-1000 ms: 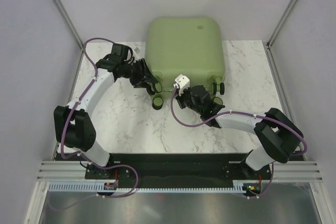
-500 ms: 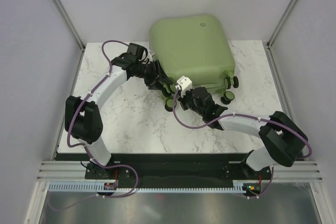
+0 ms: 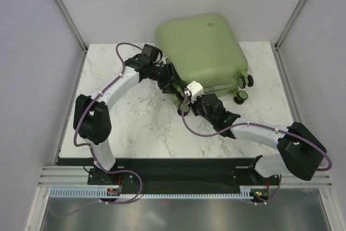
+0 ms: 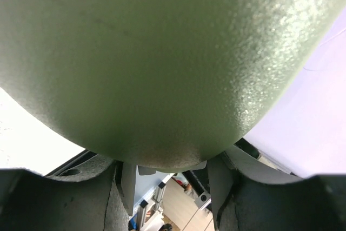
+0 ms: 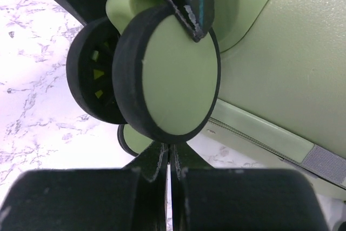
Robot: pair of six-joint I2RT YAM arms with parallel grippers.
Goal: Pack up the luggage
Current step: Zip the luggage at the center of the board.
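The luggage (image 3: 205,47), a closed sage-green hard-shell case, lies skewed at the back of the marble table, wheels toward me. My left gripper (image 3: 175,86) holds its near left corner. In the left wrist view the green shell (image 4: 162,63) fills the frame, and its rounded edge sits between the two fingers (image 4: 128,182) of the left gripper (image 4: 172,172). My right gripper (image 3: 189,100) is shut, with nothing in it. In the right wrist view its tips (image 5: 169,152) press against the rim of a black-and-green wheel (image 5: 173,74).
Two more wheels (image 3: 239,98) stick out at the case's near right corner. Grey walls and metal frame posts (image 3: 65,14) enclose the white marble table (image 3: 135,128). A zipper seam (image 5: 259,133) runs along the case's side.
The luggage has turned counterclockwise and slid right. My left arm swung right with the corner in its grip. The right gripper followed the near wheel rightward.
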